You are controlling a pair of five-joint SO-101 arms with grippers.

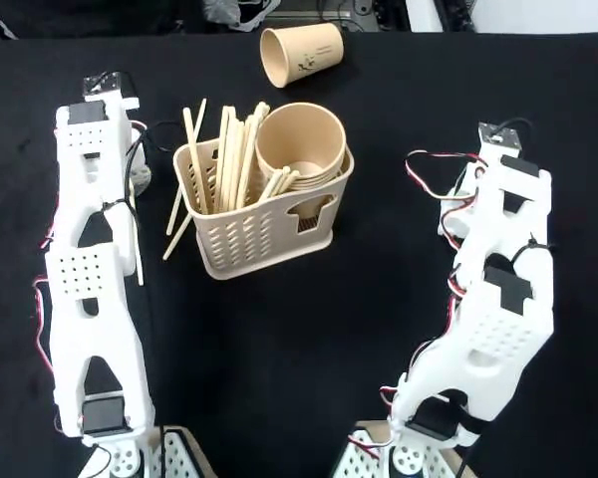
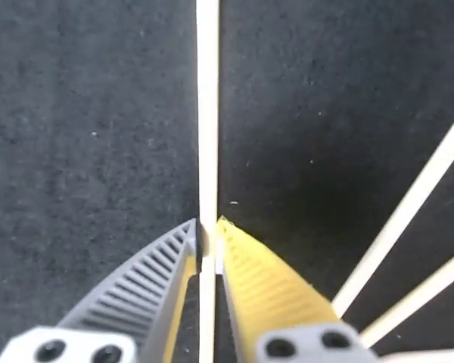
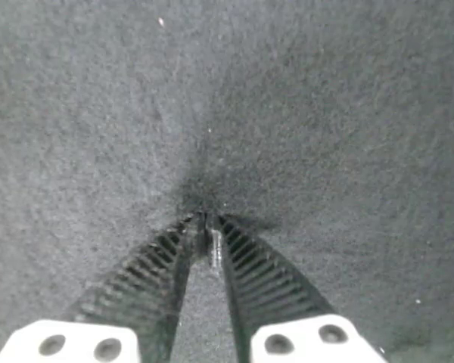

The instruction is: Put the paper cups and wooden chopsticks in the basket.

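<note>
Our left jaws are clenched on one wooden chopstick, held beside the basket. We should lift it above the rim, tilt it upright and release it among the sticks already inside. Our right jaws are closed on nothing over the table. One paper cup lies behind the basket.

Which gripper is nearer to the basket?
Left. The left gripper, shut on a wooden chopstick, is beside the basket; the right gripper, shut, is over the table, farther off on the other side.

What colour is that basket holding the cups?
Pale beige, with slotted walls; the high view shows the basket best.
</note>
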